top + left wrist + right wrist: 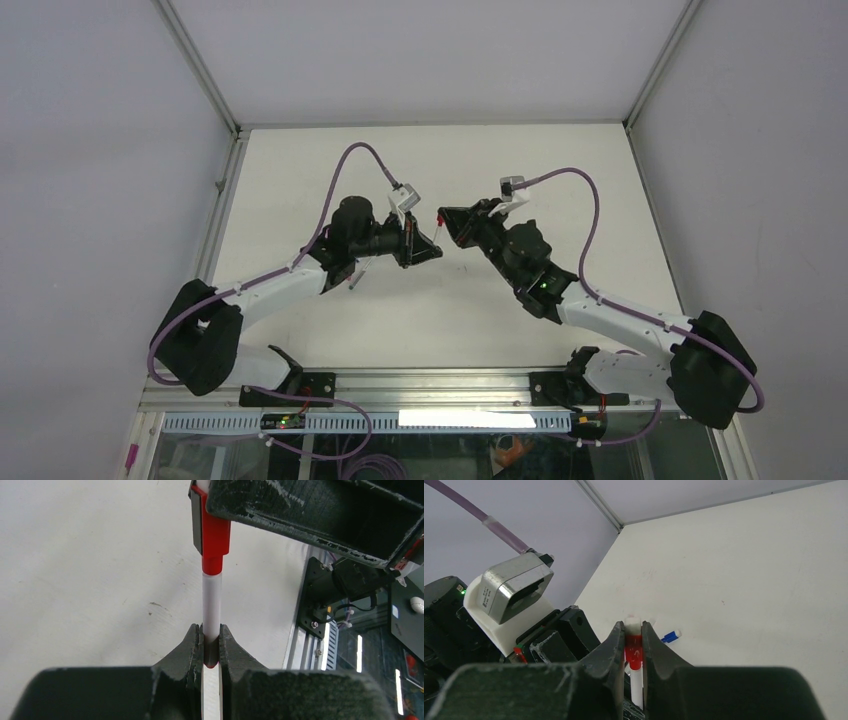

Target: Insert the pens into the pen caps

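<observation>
My left gripper (211,630) is shut on the lower end of a white pen (211,605), which slants up from the jaws. The pen's top end sits inside a red pen cap (215,540). My right gripper (633,626) is shut on that red cap (634,650), and the white pen (637,687) runs down out of it. In the top view the two grippers meet tip to tip above the table's middle, with the red cap (439,219) between them. A blue pen cap (670,636) lies on the table just beyond my right fingers.
The white table (560,160) is walled by grey panels, with a metal rail (225,200) along its left edge. A thin pale stick, perhaps another pen (356,277), lies by the left forearm. The left wrist camera (514,587) sits close to my right gripper.
</observation>
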Robot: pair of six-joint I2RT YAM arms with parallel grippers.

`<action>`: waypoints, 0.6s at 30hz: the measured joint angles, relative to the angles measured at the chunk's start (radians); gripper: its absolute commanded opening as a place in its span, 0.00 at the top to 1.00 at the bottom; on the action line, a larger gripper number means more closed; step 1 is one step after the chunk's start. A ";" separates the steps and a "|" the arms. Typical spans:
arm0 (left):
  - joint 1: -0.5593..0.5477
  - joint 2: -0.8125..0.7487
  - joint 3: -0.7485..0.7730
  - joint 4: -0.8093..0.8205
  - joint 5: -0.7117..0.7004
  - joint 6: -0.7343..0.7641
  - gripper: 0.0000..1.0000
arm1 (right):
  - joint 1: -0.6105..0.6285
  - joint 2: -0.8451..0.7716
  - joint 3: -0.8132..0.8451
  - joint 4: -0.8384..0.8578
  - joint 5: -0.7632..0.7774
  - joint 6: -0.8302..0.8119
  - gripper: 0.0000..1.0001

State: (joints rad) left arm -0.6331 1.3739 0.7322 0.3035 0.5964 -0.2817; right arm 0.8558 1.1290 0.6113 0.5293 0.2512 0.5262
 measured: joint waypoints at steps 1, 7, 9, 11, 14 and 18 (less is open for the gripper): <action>0.000 -0.008 0.000 -0.014 -0.008 0.010 1.00 | 0.003 0.001 0.000 -0.002 0.002 0.001 1.00; -0.001 -0.058 0.000 -0.106 -0.059 0.075 1.00 | 0.017 0.002 0.014 -0.043 0.006 0.023 1.00; -0.002 -0.066 0.000 -0.124 -0.074 0.090 1.00 | 0.019 0.007 0.021 -0.054 0.008 0.030 1.00; -0.002 -0.068 0.000 -0.140 -0.087 0.098 1.00 | 0.020 0.020 0.026 -0.060 0.010 0.039 1.00; -0.001 -0.068 0.000 -0.166 -0.107 0.105 1.00 | 0.021 0.053 0.035 -0.061 0.011 0.053 1.00; 0.003 -0.066 0.006 -0.214 -0.148 0.109 1.00 | 0.027 0.114 0.063 -0.060 0.020 0.069 1.00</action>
State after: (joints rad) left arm -0.6304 1.3083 0.7380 0.0898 0.4488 -0.1730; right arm 0.8833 1.2427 0.6743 0.4694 0.2710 0.5949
